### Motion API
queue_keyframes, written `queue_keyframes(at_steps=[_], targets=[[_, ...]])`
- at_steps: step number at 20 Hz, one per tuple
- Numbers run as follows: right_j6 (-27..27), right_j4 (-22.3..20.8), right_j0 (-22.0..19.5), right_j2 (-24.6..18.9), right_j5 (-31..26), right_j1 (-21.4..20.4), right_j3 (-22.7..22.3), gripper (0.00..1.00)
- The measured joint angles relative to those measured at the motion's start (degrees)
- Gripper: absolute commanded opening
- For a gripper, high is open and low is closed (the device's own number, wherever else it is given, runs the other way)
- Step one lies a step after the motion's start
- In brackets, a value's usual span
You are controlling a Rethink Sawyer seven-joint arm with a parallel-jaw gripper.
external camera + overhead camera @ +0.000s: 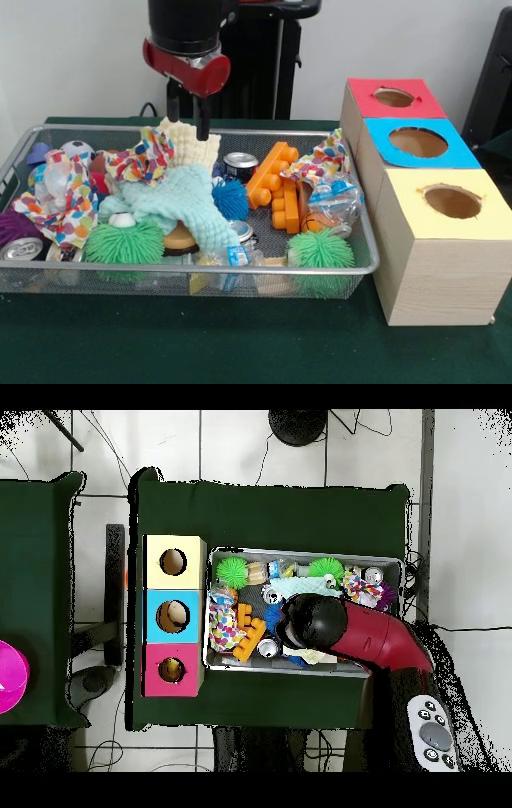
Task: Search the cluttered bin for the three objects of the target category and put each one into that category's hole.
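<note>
My gripper [187, 112] hangs open over the back of the wire bin [96, 128], just above a cream knitted cloth [190, 140], with nothing between its fingers. The bin holds a mint cloth [180, 200], polka-dot cloths [144, 160], orange blocks [276, 188], a blue spiky ball [232, 198], two green spiky balls [124, 242] [320, 250], cans [240, 164] and a plastic bottle [336, 200]. To the bin's right stand three boxes with holes: red [394, 98], blue [418, 142], yellow [452, 202]. In the overhead view the arm [345, 629] hides the gripper and covers the bin's [300, 551] middle.
A soccer ball [78, 150], a purple item [16, 228] and another can [22, 250] lie at the bin's left end. Overhead, the boxes [173, 616] line the bin's left side. A pink disc [5, 676] sits on a second table; a button panel is built into my arm.
</note>
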State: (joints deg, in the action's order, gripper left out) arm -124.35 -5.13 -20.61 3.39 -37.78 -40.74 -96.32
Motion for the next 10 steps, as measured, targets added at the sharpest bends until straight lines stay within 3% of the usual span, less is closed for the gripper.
queue_keyframes(at_steps=[10], targets=[[-0.08, 6.1, 2.94, 0.83, 0.8, -0.52, -3.37, 1.0]])
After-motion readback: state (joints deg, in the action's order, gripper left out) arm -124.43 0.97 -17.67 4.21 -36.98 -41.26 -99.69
